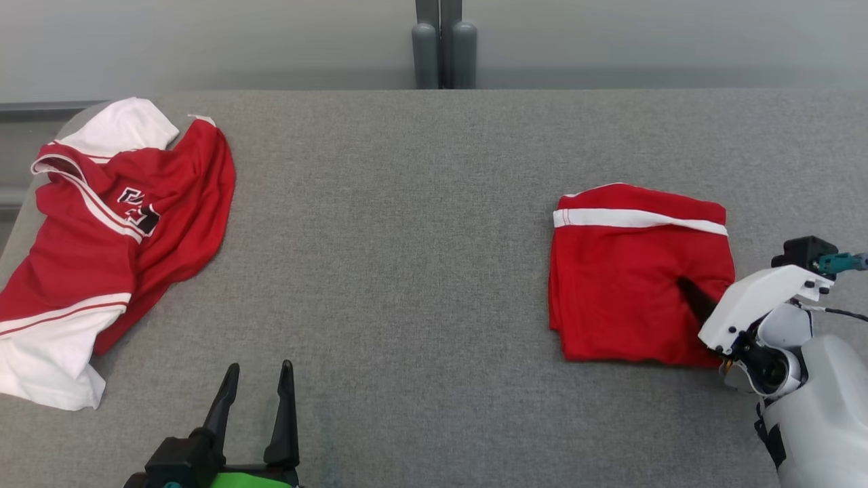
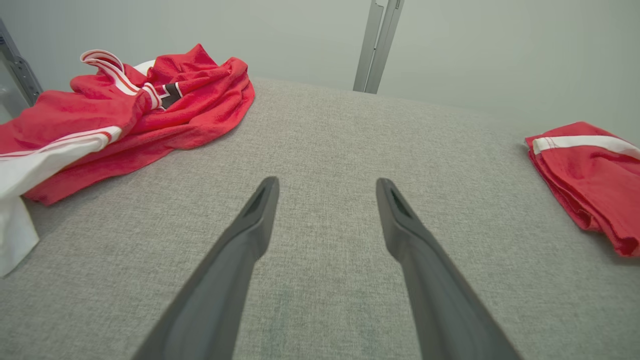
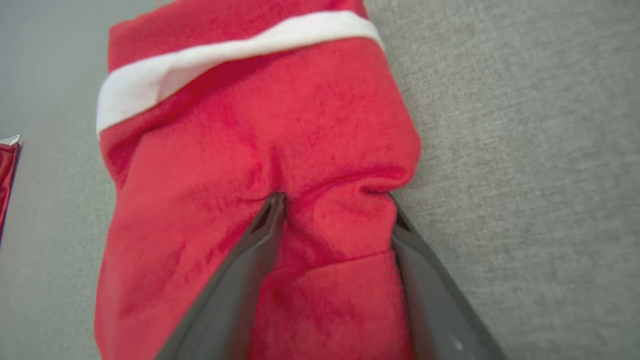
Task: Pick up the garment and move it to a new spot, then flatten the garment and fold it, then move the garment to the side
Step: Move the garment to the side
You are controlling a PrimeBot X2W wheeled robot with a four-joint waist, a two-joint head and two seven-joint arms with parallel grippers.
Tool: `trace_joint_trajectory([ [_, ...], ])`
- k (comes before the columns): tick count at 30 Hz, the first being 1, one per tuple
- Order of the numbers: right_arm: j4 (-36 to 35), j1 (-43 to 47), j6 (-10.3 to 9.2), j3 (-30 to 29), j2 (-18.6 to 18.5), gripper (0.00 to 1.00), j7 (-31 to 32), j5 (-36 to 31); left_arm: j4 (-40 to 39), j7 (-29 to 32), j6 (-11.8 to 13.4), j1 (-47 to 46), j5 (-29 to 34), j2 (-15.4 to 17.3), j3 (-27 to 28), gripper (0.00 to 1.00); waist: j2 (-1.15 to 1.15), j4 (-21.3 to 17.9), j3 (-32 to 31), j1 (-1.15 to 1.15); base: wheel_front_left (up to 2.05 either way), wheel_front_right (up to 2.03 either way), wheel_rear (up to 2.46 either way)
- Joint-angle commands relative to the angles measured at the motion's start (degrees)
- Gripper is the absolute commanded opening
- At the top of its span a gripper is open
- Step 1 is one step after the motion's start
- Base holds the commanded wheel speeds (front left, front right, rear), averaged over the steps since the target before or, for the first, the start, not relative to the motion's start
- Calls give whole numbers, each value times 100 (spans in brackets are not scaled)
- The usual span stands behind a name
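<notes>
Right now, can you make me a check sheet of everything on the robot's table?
Surface: grey cloth-covered table, flat.
Job's things: folded red garment with white band, on the right.
Clutter: crumpled red and white jersey, far left.
End effectors: left end effector open over bare table; right end effector jaws apart, tips pressed into that garment, cloth bunched between.
Cables: thin dark cable at the right wrist.
Surroundings: pale wall, grey post behind.

The table (image 1: 434, 271) has a soft grey top. A grey post (image 1: 426, 54) stands behind its far edge. Far left of the post, a red and white shirt (image 1: 115, 230) lies in a messy heap. Right of the post lies a red cloth (image 1: 610, 285), folded flat, with a white stripe. It may be shorts.
</notes>
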Motion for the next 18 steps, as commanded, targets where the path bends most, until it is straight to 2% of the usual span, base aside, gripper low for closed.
trace_joint_trajectory([
  [1, 40, -92, 2, 28, -35, 0, 47, -3, -24, -16, 48, -65, -64, 11, 34, 100, 0, -55, 127, 0, 0, 0, 0],
  [4, -75, -263, 1, 99, -217, 0, 168, 1, -79, -10, 56, -69, -72, 10, 33, 100, 0, -318, 307, 0, 0, 0, 0],
  [6, -204, -385, -1, 173, -479, 0, 330, -35, -111, -10, 34, -182, -40, 9, 15, 100, 0, -529, 512, 0, 0, 0, 0],
  [9, -375, -520, -1, 238, -1103, 0, 484, -341, -128, -10, -43, -429, 56, 9, -82, 100, 0, -742, 876, 0, 0, 0, 0],
  [11, -418, -676, 0, 190, -1502, 0, 513, -552, -137, -10, -92, -629, 79, 10, -138, 100, 0, -797, 1120, 0, 0, 0, 0],
  [14, -365, -942, 0, 281, -2190, 0, 397, -1230, -105, -10, -155, -863, 153, 12, -179, 100, 0, -817, 1406, 0, 0, 0, 0],
  [18, -18, -1305, -1, 201, -2640, 0, 120, -1901, -34, -10, -220, -939, 246, 12, -253, 100, 0, -737, 1569, 0, 0, 0, 0],
])
